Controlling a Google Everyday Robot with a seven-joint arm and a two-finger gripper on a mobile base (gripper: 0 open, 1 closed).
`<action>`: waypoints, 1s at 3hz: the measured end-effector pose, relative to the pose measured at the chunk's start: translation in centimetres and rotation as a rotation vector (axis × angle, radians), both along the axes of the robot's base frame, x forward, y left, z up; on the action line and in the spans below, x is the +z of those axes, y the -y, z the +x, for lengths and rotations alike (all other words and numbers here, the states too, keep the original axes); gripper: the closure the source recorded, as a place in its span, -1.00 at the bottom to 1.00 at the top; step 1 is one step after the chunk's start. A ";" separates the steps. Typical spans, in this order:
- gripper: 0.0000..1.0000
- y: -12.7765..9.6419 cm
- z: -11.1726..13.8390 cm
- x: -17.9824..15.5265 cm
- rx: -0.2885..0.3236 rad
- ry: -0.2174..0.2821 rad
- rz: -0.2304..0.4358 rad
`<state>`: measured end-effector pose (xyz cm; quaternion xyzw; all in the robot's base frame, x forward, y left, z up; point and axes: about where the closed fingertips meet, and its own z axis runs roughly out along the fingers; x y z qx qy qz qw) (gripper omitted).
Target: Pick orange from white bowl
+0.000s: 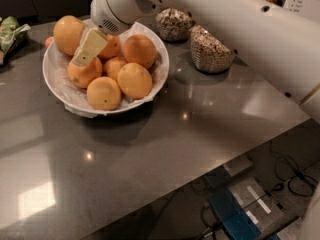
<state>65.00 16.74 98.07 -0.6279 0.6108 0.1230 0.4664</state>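
Note:
The white bowl (pixel 54 86), lined with crinkled white paper, sits at the back left of the dark table and holds several oranges. The orange (pixel 67 33), the largest and palest, lies at the bowl's far left rim. My gripper (pixel 83 58), cream-coloured, hangs down from the white wrist (pixel 115 6) over the back left of the bowl. It is just right of the large orange, and its tip is over a smaller, deeper orange one (pixel 84 73). The arm (pixel 240 29) reaches in from the right.
Two glass jars of nuts and grain (pixel 173 24) (pixel 210 51) stand right of the bowl, under the arm. A green packet (pixel 10 31) lies at the far left. The table edge runs diagonally at the right; below it are cables and a blue device (pixel 235 211) on the floor.

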 end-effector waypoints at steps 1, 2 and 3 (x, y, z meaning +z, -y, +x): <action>-1.00 -0.7 0.6 -0.1 0.009 -0.009 0.014; -1.00 -2.1 1.4 -0.1 0.035 -0.012 0.029; -1.00 -2.9 1.9 -0.4 0.046 -0.022 0.034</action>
